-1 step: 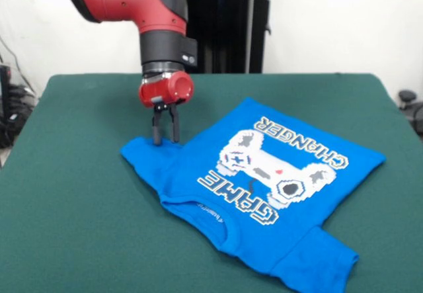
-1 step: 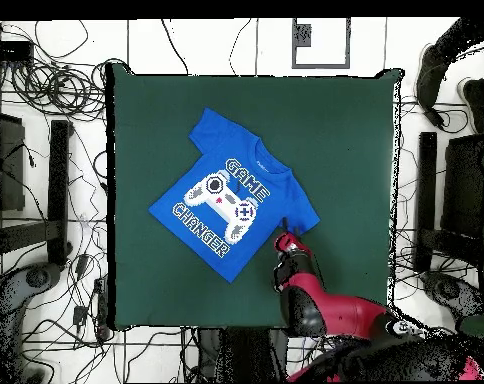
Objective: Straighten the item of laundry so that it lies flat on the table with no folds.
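Note:
The item of laundry, a bright blue T-shirt, lies print side up and skewed on the green table. Its collar faces the near edge, and the sleeve at the near right lies flat. My gripper slants down at the tip of the other sleeve. Its two fingers stand a little apart, with the tips touching the cloth edge. From overhead the shirt sits diagonally at the table's middle, and the gripper is at its lower right sleeve.
Green table cloth stretches wide on every side of the shirt. Cables and black equipment lie on the floor around the table. A dark object stands just past the table's right side.

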Robot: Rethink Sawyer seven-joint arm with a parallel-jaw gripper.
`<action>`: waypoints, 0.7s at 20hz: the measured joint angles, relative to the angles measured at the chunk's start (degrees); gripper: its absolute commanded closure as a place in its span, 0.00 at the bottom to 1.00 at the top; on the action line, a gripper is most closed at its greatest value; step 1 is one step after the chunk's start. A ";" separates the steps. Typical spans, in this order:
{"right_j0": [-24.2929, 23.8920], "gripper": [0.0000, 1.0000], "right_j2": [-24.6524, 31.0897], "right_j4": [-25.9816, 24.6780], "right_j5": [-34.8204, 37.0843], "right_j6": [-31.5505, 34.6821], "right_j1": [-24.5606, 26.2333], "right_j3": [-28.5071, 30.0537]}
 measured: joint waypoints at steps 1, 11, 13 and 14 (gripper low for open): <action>-0.14 0.00 0.03 -0.23 0.00 0.00 0.00 -0.02; -0.68 0.00 0.02 -0.72 0.00 0.00 0.05 -0.05; -0.68 0.00 0.02 -0.72 0.00 0.00 0.05 -0.05; -0.66 0.00 0.01 -0.72 0.01 0.00 0.05 -0.06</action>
